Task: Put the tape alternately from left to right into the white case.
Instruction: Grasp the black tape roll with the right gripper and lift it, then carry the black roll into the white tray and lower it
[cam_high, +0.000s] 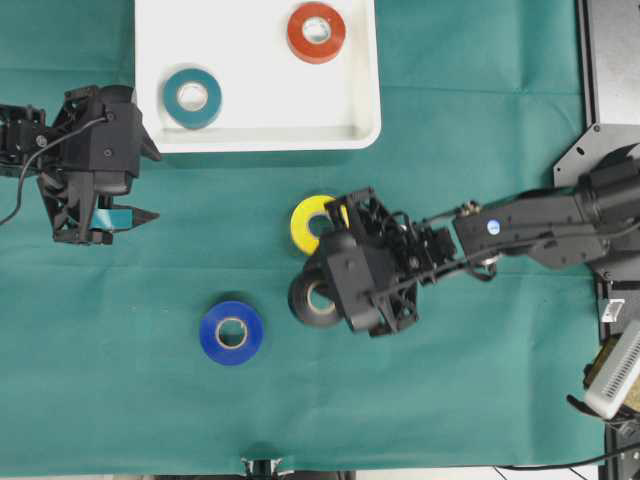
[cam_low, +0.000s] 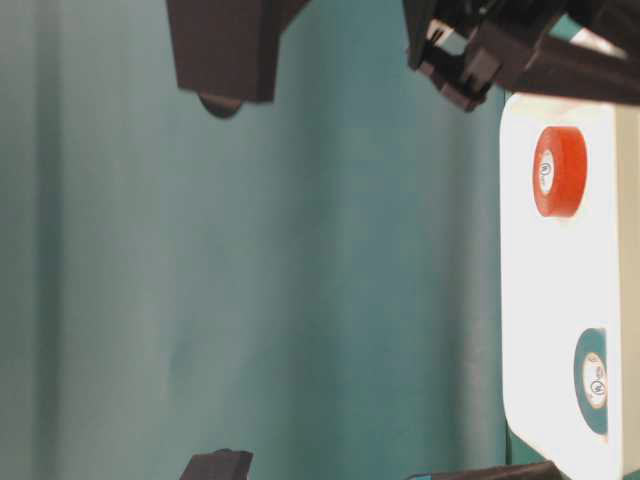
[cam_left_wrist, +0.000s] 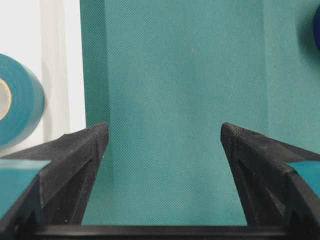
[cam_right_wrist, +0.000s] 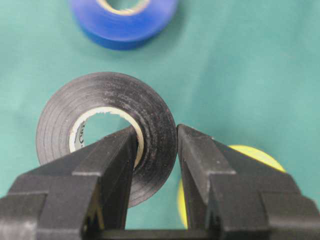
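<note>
The white case (cam_high: 258, 132) lies at the back of the table and holds a teal roll (cam_high: 192, 97) and a red-orange roll (cam_high: 316, 32). On the green cloth lie a yellow roll (cam_high: 306, 222) and a blue roll (cam_high: 231, 332). My right gripper (cam_right_wrist: 156, 132) is shut on the wall of the black roll (cam_right_wrist: 90, 100), one finger inside the core and one outside. That black roll (cam_high: 306, 298) sits just in front of the yellow one (cam_right_wrist: 252, 154). My left gripper (cam_left_wrist: 165, 132) stands open over bare cloth beside the case's near left corner, with the teal roll (cam_left_wrist: 15, 107) farther back.
The table-level view has the red-orange roll (cam_low: 560, 170) and the teal roll (cam_low: 592, 380) in the case (cam_low: 530, 300). A grey metal plate (cam_high: 612, 60) is at the far right. Open cloth lies between the blue roll (cam_right_wrist: 125, 22) and the left gripper (cam_high: 150, 185).
</note>
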